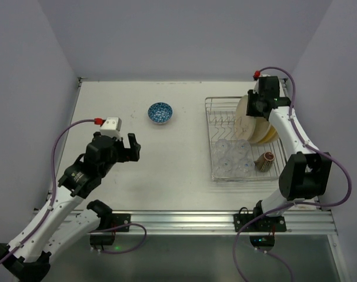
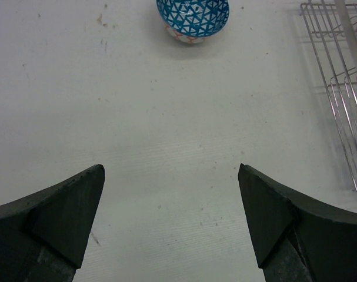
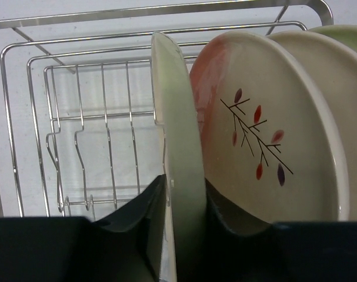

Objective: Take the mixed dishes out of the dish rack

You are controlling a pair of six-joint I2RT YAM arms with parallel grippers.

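Note:
The dish rack (image 1: 209,141) stands on the right of the table. Cream plates (image 1: 249,120) stand upright in its far half. Clear glasses (image 1: 232,157) and a dark cup (image 1: 264,161) lying on its side sit in the near half. My right gripper (image 1: 253,106) reaches down over the plates. In the right wrist view, my right gripper (image 3: 184,182) is shut on the rim of the frontmost cream plate (image 3: 175,106), one finger on each face. Behind it stands a plate with a twig pattern (image 3: 266,135). My left gripper (image 1: 131,147) hovers open over bare table.
The blue-patterned bowl (image 1: 160,112) sits upright on the table left of the rack, and ahead of the left gripper (image 2: 171,170) as the bowl (image 2: 193,16) in the wrist view. The rack's corner (image 2: 343,111) shows at that view's right. Walls close the table on three sides.

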